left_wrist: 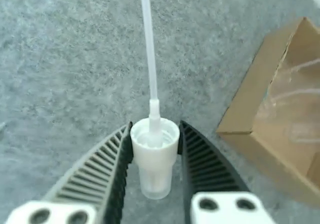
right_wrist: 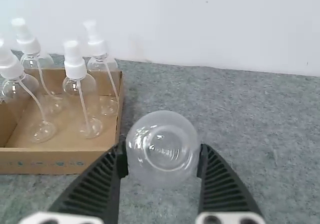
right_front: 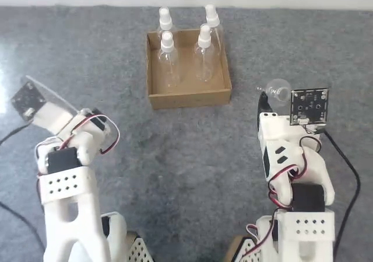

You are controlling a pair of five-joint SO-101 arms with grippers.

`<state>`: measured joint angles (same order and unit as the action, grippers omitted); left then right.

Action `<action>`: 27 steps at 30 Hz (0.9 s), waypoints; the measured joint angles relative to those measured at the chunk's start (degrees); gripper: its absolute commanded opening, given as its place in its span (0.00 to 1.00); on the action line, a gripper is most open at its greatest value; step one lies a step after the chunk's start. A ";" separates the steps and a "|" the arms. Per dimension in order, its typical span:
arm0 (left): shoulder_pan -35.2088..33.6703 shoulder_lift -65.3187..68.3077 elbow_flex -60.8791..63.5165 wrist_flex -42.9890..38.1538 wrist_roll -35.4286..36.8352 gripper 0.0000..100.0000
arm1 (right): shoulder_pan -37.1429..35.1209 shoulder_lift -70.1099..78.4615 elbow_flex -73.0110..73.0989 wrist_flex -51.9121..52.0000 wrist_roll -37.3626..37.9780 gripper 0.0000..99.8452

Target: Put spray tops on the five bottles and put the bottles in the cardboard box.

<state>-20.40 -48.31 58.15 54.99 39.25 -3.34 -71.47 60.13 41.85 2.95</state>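
Grey felt-like table [right_front: 186, 157] under a white wall [right_wrist: 200, 19] — the cardboard box [right_front: 187, 96] sits at twelve o'clock in the high view, with four capped bottles [right_front: 169, 58] upright inside; the faint print on its front is too small to read. At eight o'clock from the box, the left gripper [left_wrist: 155, 129] is clamped on a spray top [left_wrist: 155, 151]. At four o'clock, the right gripper [right_wrist: 162, 153] pinches the fifth bottle [right_wrist: 162, 144] — clear plastic.

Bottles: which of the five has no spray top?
The bottle held by the right gripper, outside the cardboard box. Its neck is bare, whereas the other four stand in the box wearing white spray tops.
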 measured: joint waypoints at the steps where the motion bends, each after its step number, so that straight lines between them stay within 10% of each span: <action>1: 0.00 0.00 0.53 -0.88 2.02 0.11 | 0.00 0.00 0.00 0.00 0.00 0.07; 11: -0.35 0.00 9.14 -16.79 7.74 0.21 | 0.00 0.00 0.00 0.00 0.00 0.07; 27: -0.35 0.00 9.23 -10.81 9.23 0.27 | 0.00 0.00 0.00 0.00 0.00 0.07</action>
<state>-20.75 -48.31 67.38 44.18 48.48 -3.34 -71.47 60.13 41.85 2.95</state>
